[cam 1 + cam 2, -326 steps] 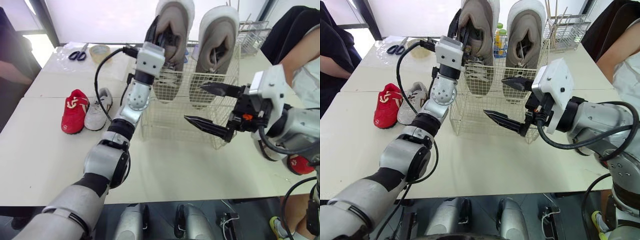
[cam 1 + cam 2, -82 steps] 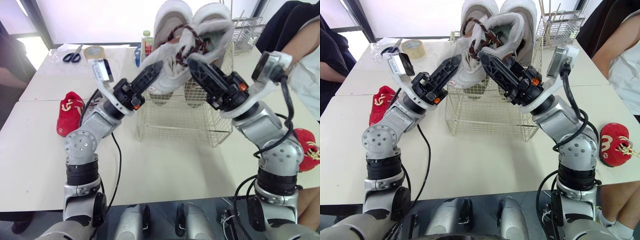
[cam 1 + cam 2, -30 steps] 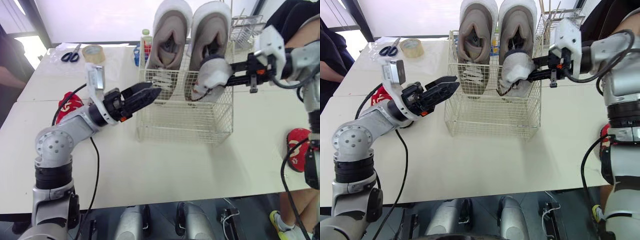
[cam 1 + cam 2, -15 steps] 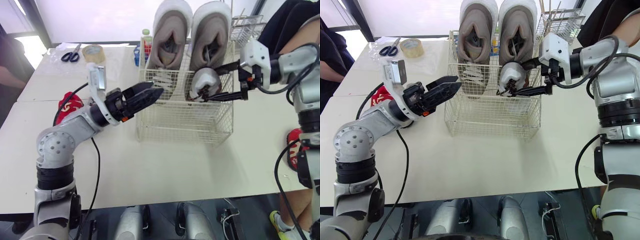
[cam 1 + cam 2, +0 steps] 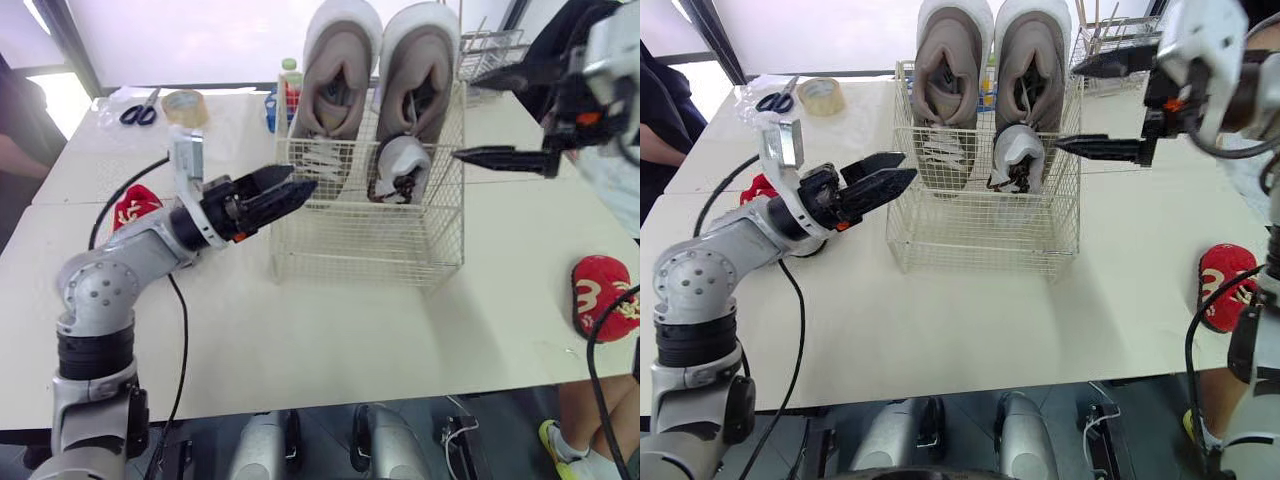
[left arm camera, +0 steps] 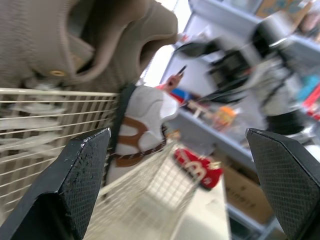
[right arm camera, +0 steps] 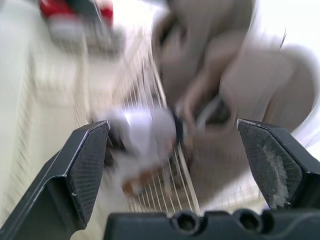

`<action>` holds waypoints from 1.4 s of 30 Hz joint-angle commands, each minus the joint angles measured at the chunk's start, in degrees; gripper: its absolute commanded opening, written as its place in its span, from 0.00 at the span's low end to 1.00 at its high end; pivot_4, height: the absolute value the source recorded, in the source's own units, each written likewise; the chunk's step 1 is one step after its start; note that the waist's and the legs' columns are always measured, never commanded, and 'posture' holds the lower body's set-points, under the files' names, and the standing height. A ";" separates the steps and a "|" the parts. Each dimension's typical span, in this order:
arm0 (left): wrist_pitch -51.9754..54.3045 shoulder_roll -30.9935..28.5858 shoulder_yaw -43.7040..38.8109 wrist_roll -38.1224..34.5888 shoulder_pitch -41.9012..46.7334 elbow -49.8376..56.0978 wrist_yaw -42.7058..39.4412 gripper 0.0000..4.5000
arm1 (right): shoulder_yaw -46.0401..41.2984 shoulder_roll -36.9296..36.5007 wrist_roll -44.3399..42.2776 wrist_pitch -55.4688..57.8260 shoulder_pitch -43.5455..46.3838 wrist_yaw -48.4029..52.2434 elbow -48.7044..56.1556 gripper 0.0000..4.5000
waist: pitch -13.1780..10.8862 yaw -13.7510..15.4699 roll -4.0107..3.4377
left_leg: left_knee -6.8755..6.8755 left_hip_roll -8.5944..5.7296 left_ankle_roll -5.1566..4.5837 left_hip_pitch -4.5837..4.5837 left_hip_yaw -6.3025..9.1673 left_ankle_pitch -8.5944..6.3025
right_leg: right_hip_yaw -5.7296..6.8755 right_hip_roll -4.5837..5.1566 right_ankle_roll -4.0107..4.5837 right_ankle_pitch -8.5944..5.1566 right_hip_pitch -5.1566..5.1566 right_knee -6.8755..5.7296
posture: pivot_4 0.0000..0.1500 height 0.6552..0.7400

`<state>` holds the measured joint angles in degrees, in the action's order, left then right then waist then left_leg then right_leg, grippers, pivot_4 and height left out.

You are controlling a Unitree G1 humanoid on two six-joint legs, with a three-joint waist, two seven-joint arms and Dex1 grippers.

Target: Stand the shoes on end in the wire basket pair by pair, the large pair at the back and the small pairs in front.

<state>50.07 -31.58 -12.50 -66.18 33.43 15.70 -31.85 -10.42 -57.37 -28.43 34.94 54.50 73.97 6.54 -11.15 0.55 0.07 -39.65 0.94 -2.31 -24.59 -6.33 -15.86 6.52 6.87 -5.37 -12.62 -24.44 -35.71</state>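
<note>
A cream wire basket (image 5: pixel 368 262) sits in the middle of a pale tabletop (image 5: pixel 330 330). Against its 12 o'clock wall stand two big taupe fabric sneakers with white soles, on end with heels up and side by side: the left large sneaker (image 5: pixel 335 80) and the right large sneaker (image 5: pixel 420 75). A small white shoe with brown trim and dark laces (image 5: pixel 400 168) stands upright inside the basket in its right half. It is directly at 6 o'clock of the right large sneaker and close against it. The basket's left front space holds no shoe.

The left gripper (image 5: pixel 303 177) hangs outside the basket at its 9 o'clock. Its two black fingers are wide apart and hold nothing, with the tips just beside the wire wall. The right gripper (image 5: pixel 1064 105) is at the basket's 3 o'clock, above the rim. Its fingers are spread wide and empty, pointing towards the basket, and they are clear of the small white shoe.

A small red shoe with pale laces (image 5: pixel 130 207) lies on the table at the basket's 9 o'clock, partly behind the left arm. A second small red shoe (image 5: pixel 603 297) lies at 4 o'clock, near the table edge. Blue-handled scissors (image 5: pixel 138 113) and a tan tape roll (image 5: pixel 183 107) lie at 10 o'clock, well apart from the basket.
</note>
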 commanded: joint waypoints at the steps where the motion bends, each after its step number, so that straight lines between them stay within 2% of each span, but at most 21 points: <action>1: -3.46 -2.87 -1.81 5.47 3.43 -1.75 0.55 1.00 | -5.57 2.88 -14.87 12.32 -2.18 -6.65 11.62 0.98 | 0.01 0.05 0.02 | 0.00 0.00 0.00 0.00 0.00 0.00 | 0.00 0.00 0.00 0.00 0.00 -0.01 | 1.00 1.00; 3: -5.46 -5.77 -1.10 11.82 5.94 -5.42 1.81 1.00 | -6.69 7.51 -25.14 18.58 -5.04 -12.84 17.75 0.98 | 0.02 0.03 0.04 | 0.00 0.01 0.01 0.04 0.04 0.00 | 0.01 0.01 0.04 0.02 0.02 -0.04 | 1.00 1.00; 6: -7.20 -8.96 0.99 19.34 8.85 -10.88 2.24 1.00 | -5.70 10.82 -31.27 21.80 -10.08 -17.82 22.90 0.98 | 0.02 0.18 0.04 | 0.06 -0.02 0.01 0.05 0.04 0.00 | 0.01 0.04 0.09 0.05 0.00 -0.05 | 1.00 1.00; 12: -9.68 -13.46 6.26 34.85 18.43 -30.50 3.14 1.00 | -1.98 14.54 -32.93 20.34 -17.00 -22.85 26.61 0.98 | 0.02 0.22 0.08 | 0.05 -0.10 -0.09 -0.01 -0.01 -0.04 | 0.04 0.06 0.08 0.06 -0.02 -0.05 | 1.00 1.00; 19: -14.71 -15.79 13.92 47.35 28.86 -53.98 -8.28 1.00 | 0.65 15.66 -31.39 17.10 -17.25 -25.60 26.47 0.98 | 0.00 0.14 0.12 | 0.09 -0.06 -0.07 -0.01 -0.08 -0.02 | 0.05 -0.02 0.03 0.03 -0.09 -0.11 | 1.00 1.00; 22: -17.39 -15.88 16.35 51.79 32.23 -61.12 -12.62 1.00 | 1.46 15.65 -31.00 16.24 -17.17 -26.23 26.49 0.98 | -0.03 0.15 0.17 | 0.09 -0.05 -0.07 -0.02 -0.11 -0.02 | 0.05 -0.02 0.02 0.02 -0.10 -0.11 | 1.00 1.00; 29: -21.17 -15.51 19.13 59.39 36.98 -70.51 -18.57 1.00 | 1.81 15.08 -30.45 15.04 -17.64 -27.79 26.78 0.98 | -0.06 0.12 0.23 | 0.09 -0.04 -0.09 -0.07 -0.12 -0.03 | 0.04 -0.02 0.01 0.02 -0.14 -0.09 | 1.00 1.00; 42: -25.17 -11.45 19.06 66.50 39.96 -82.46 -19.66 1.00 | 2.05 14.94 -29.02 13.26 -17.64 -29.32 25.75 0.98 | -0.08 0.16 0.34 | 0.02 -0.03 -0.14 -0.13 -0.11 -0.05 | 0.03 -0.01 0.00 0.02 -0.19 -0.16 | 1.00 1.00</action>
<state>25.96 -42.72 7.58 -0.45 71.53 -66.60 -51.62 -7.49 -41.96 -57.37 49.58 36.31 44.77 31.71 -11.23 0.71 0.41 -39.64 0.91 -2.45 -24.73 -6.44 -15.92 6.56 6.86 -5.37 -12.60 -24.64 -35.88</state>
